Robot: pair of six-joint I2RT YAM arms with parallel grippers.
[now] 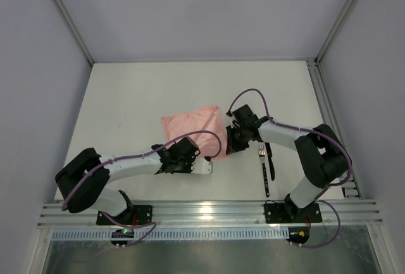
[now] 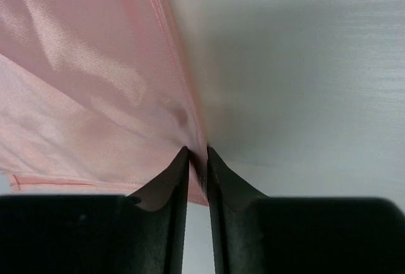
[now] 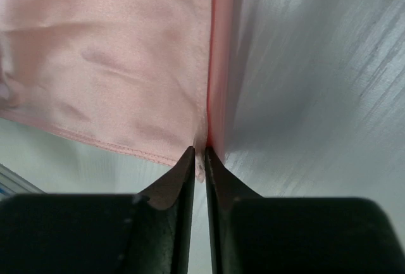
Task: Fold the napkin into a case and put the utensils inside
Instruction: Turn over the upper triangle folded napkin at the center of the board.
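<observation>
The salmon-pink napkin (image 1: 190, 125) lies creased near the middle of the white table (image 1: 126, 97). My left gripper (image 1: 207, 159) is at its near left corner. In the left wrist view, the left gripper (image 2: 197, 159) is shut on the napkin (image 2: 95, 84), pinching its hemmed edge. My right gripper (image 1: 229, 149) is at the cloth's right side. In the right wrist view, the right gripper (image 3: 204, 155) is shut on a corner of the napkin (image 3: 114, 65). The utensils lie to the right: a fork (image 1: 263, 166) with pale tines, and a second dark utensil (image 1: 271, 160) beside it.
A metal rail (image 1: 209, 214) runs along the near edge, by the arm bases. Grey walls enclose the table on the left, back and right. The right arm's elbow (image 1: 319, 157) sits just right of the utensils.
</observation>
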